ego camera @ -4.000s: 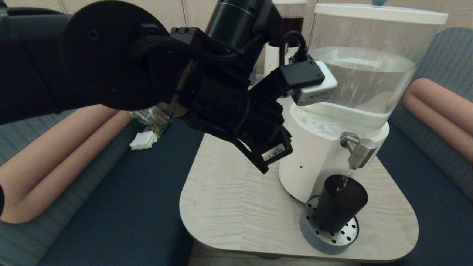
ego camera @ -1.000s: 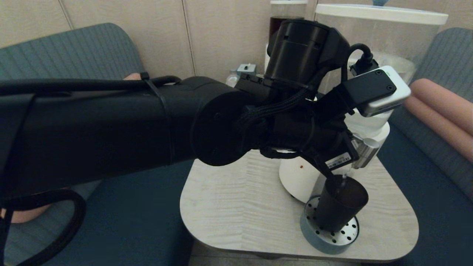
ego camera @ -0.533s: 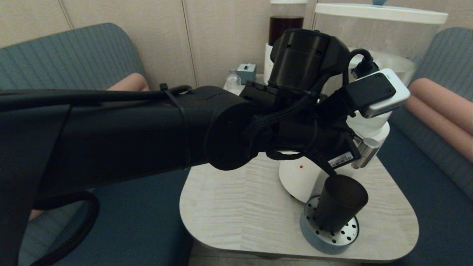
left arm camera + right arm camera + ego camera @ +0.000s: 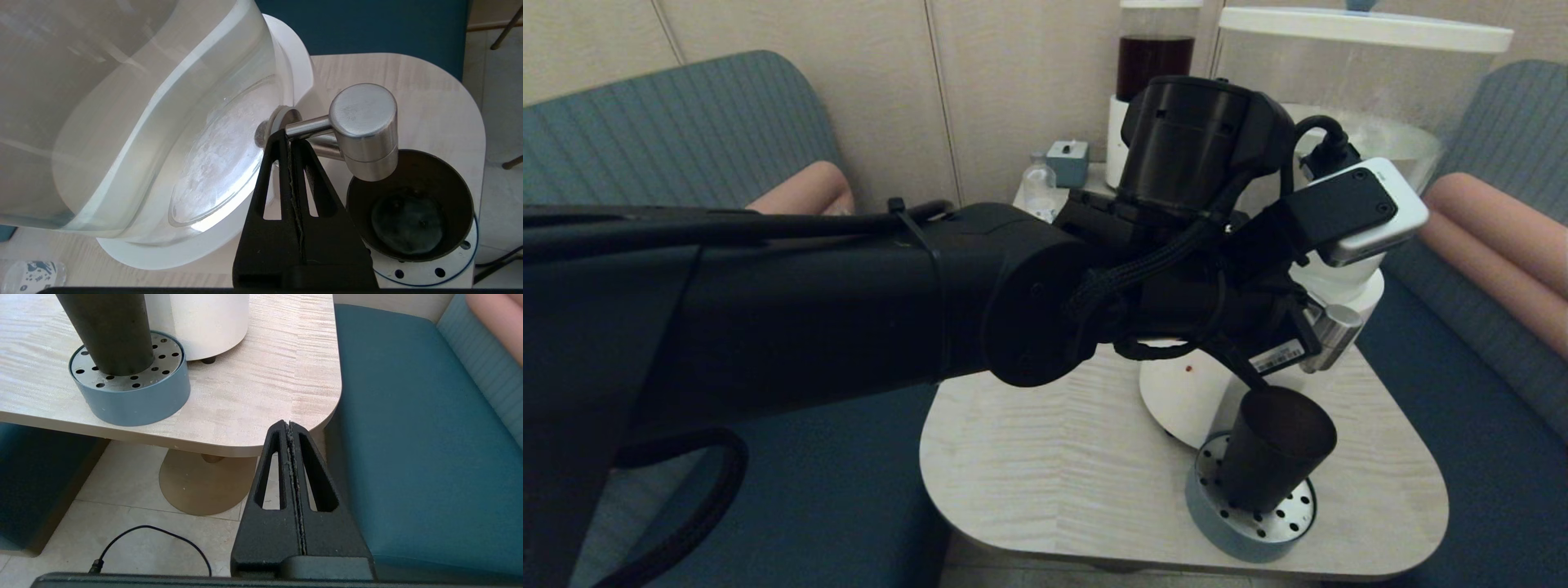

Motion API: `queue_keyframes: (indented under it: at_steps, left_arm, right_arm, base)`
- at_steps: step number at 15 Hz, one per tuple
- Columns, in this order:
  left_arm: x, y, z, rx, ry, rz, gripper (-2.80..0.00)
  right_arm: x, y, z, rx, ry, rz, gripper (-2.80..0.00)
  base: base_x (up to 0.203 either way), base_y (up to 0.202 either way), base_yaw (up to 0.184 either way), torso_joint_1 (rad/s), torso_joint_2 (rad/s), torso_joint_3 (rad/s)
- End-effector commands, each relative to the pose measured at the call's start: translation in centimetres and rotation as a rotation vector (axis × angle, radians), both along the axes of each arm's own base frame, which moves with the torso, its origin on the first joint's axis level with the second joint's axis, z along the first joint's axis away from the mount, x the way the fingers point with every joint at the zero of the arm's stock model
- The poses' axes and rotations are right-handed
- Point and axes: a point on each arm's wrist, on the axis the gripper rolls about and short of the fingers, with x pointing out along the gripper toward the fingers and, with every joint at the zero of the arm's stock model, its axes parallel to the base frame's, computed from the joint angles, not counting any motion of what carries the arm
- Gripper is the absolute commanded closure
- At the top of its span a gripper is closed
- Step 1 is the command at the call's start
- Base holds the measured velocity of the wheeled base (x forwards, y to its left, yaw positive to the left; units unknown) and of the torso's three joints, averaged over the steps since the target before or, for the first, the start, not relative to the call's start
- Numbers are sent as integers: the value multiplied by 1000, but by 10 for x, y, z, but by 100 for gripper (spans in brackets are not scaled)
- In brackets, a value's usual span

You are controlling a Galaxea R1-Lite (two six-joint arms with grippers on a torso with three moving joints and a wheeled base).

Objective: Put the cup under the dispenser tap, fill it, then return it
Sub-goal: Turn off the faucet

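Observation:
The dark tapered cup (image 4: 1274,449) stands upright on the perforated drip tray (image 4: 1217,514), directly under the brushed-metal dispenser tap (image 4: 1333,333). Water lies in the bottom of the cup (image 4: 408,212), and no stream falls from the tap (image 4: 363,130). My left gripper (image 4: 288,136) is shut with nothing in it, its tips against the tap's thin horizontal stem close to the white dispenser base (image 4: 292,61). In the head view the left arm hides much of the tap. My right gripper (image 4: 289,424) is shut and parked low off the table's near right corner.
The pale wooden table (image 4: 1045,457) also carries a smaller dark-liquid dispenser (image 4: 1156,57), a small clear bottle (image 4: 1037,184) and a little grey box (image 4: 1067,159) at the back. Teal benches flank the table. A black cable (image 4: 155,535) lies on the floor.
Water was running into the cup; my left arm swung in from the left to the tap and the stream has stopped. The cup has not moved.

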Motion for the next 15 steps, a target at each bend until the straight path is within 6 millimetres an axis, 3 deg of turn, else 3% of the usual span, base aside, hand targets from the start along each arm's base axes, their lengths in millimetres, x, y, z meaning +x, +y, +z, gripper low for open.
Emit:
queue_keyframes:
  at_steps: [1,7,12,15]
  left_arm:
    - [-4,6,7,-6,-8,2,0]
    - [-17,45,26,-1,-8,48,0]
    - [-39,114,48,-8,2,258,0]
    - [-64,163,61,-207,257,289,0]
  right_arm:
    - [0,0,0,-1,1,0,0]
    - [0,0,0,-1,1,0,0]
    - [0,0,0,-1,1,0,0]
    - [0,0,0,-1,3,0,0]
  base:
    - [0,0,0,0,0,0]
    - [0,0,0,0,0,0]
    - [0,0,0,0,0,0]
    - [0,0,0,0,0,0]
